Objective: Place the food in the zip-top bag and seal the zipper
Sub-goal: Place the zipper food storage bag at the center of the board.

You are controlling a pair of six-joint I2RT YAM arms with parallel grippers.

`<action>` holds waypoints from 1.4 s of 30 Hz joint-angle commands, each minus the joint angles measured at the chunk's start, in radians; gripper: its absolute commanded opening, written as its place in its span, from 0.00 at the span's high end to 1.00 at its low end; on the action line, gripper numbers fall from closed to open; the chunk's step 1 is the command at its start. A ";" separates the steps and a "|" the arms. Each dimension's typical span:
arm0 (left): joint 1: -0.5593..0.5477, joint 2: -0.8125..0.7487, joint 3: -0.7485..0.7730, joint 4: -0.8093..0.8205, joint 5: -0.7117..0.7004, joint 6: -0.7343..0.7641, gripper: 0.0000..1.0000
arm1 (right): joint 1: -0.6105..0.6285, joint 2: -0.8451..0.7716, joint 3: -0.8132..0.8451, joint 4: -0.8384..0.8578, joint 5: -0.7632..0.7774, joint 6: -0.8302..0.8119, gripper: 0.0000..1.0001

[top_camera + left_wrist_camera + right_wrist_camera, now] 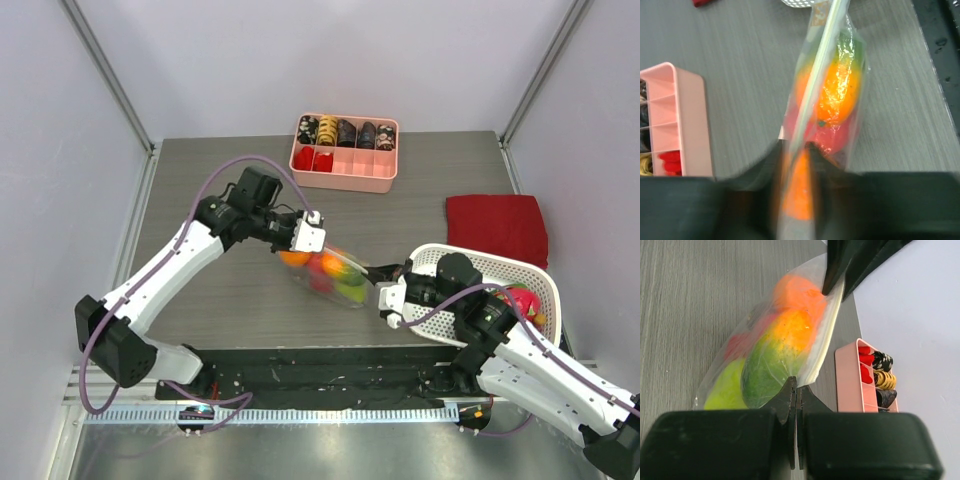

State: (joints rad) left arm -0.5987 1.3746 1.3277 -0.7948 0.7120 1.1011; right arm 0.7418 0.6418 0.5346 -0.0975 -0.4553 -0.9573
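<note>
The clear zip-top bag (pixel 325 268) hangs stretched between both grippers above the table. Toy fruits fill it: orange (pixel 840 92), red and a green one (pixel 767 372). My left gripper (pixel 312 232) is shut on the bag's top edge at its far-left end; the zipper strip (pixel 816 75) runs out from its jaws. My right gripper (pixel 385 285) is shut on the same edge at the near-right end, jaws pinched on the whitish strip (pixel 826 347). The left gripper's dark fingertips (pixel 837 270) show at the far end in the right wrist view.
A pink compartment tray (pixel 344 152) with dark and red hair ties stands at the back. A white perforated basket (pixel 500 290) with more toy fruit sits at the right under my right arm. A red cloth (pixel 497 226) lies behind it.
</note>
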 commanded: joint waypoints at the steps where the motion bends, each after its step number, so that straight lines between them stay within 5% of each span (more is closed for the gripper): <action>1: 0.000 0.006 0.074 -0.084 0.014 0.025 0.95 | -0.002 0.001 0.038 0.036 -0.007 0.018 0.99; 3: 0.002 0.001 0.083 -0.073 -0.008 -0.029 1.00 | -0.002 0.010 0.036 0.062 0.021 0.061 0.95; 6: 0.043 0.007 0.102 -0.026 -0.048 -0.131 1.00 | -0.002 0.022 0.065 0.059 0.070 0.152 0.60; 7: 0.057 0.018 0.111 0.030 -0.057 -0.183 1.00 | -0.004 0.024 0.073 0.059 0.099 0.223 0.41; 10: 0.108 0.082 0.185 0.095 -0.091 -0.242 1.00 | -0.002 0.025 0.087 0.062 0.157 0.307 0.16; 13: 0.131 0.135 0.266 0.108 -0.132 -0.228 1.00 | -0.002 0.032 0.099 0.081 0.213 0.406 0.04; 19: 0.140 0.227 0.334 0.151 -0.183 -0.210 1.00 | -0.013 0.039 0.168 0.079 0.348 0.626 0.00; 26: 0.039 0.161 0.130 0.085 -0.184 -0.237 1.00 | -0.097 0.093 0.303 -0.017 0.380 0.857 0.00; 32: -0.059 0.104 -0.071 0.080 -0.172 -0.411 1.00 | -0.162 0.248 0.534 -0.224 0.414 1.113 0.00; 42: -0.136 0.080 -0.203 0.137 -0.086 -0.675 0.99 | -0.255 0.332 0.562 -0.271 0.380 1.321 0.00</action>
State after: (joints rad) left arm -0.6930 1.5188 1.1595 -0.7132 0.5785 0.5392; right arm 0.5003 0.9802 1.0752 -0.3546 -0.0761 0.2718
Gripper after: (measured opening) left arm 0.016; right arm 0.996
